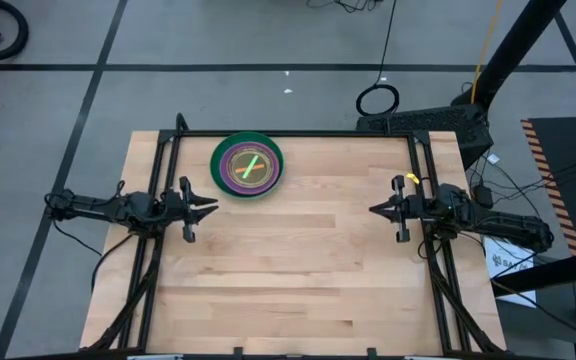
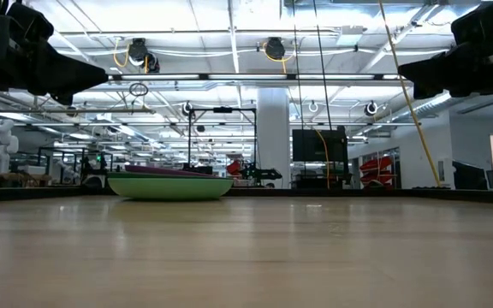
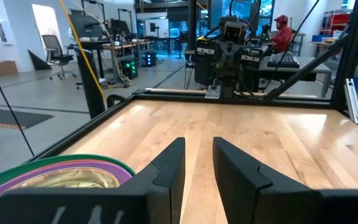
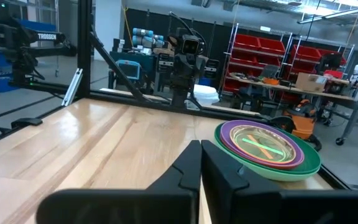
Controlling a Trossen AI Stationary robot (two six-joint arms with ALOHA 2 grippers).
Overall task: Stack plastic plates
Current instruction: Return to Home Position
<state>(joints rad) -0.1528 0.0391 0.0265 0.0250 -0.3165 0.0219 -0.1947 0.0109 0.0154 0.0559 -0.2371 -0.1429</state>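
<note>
The plastic plates sit as one nested stack (image 1: 248, 165) near the table's far edge, left of centre. A green plate is at the bottom, a purple rim above it, and smaller translucent plates inside show orange and lime streaks. The stack rests on its bottom plate's base (image 2: 169, 186) and also appears in the left wrist view (image 3: 55, 180) and the right wrist view (image 4: 266, 146). My left gripper (image 1: 215, 208) hovers near-left of the stack, its fingers (image 3: 197, 152) slightly open. My right gripper (image 1: 372, 209) hovers at the table's right, fingers (image 4: 201, 155) shut, pointing left.
Bare wood (image 1: 298, 270) stretches across the middle and near side of the table. Black frame rails (image 1: 163, 150) run along the far corners and both sides. A person in a red cap (image 3: 281, 31) sits in the room beyond the table's right side.
</note>
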